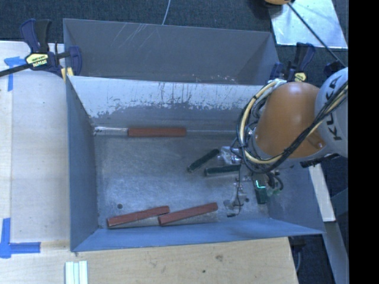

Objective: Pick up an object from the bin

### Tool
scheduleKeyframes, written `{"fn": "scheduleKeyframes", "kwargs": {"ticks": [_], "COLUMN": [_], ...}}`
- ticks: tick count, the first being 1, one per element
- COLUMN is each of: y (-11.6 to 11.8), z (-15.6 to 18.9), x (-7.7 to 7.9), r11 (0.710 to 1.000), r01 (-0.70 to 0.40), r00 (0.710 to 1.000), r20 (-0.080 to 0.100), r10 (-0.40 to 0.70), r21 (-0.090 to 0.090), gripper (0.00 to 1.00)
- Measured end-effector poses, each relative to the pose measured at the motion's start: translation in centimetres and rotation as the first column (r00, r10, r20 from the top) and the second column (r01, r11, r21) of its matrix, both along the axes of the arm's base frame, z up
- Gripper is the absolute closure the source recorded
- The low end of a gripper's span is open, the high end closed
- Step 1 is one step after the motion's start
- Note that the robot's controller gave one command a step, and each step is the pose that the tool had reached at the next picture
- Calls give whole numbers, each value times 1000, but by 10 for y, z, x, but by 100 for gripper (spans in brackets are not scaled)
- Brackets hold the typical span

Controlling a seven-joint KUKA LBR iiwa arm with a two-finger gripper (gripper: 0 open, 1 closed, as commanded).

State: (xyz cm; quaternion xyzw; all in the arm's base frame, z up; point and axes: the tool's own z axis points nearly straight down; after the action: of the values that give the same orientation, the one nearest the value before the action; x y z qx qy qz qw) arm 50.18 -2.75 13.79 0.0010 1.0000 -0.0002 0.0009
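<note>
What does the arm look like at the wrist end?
White arm with black KUKA lettering. Rounded orange cover on the wrist, yellow and black cables looped round it. The gripper has two slim dark fingers; a small green light beside it.

The rectangular grey metal bin (148,170) is seen from above and slightly to one side. It is framed closely, with the orange-covered robot arm (290,123) entering from the right.

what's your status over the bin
Fingers open, nothing held, over bare floor of grey metal bin. Nearest thing: red-brown flat bar by front wall, untouched. Nothing in the way.
</note>
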Motion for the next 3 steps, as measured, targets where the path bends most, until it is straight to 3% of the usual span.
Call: {"fn": "scheduleKeyframes", "kwargs": {"ticks": [1,2,3], "y": [0,-11,-6], "z": [0,-23,-55], "x": [0,25,53], "r11": [1000,998,995], "r01": [-1,70,99], "r00": [1000,998,995], "r20": [1,9,-1], "r10": [1,-70,-99], "r21": [0,1,-1], "gripper": [0,0,0]}}
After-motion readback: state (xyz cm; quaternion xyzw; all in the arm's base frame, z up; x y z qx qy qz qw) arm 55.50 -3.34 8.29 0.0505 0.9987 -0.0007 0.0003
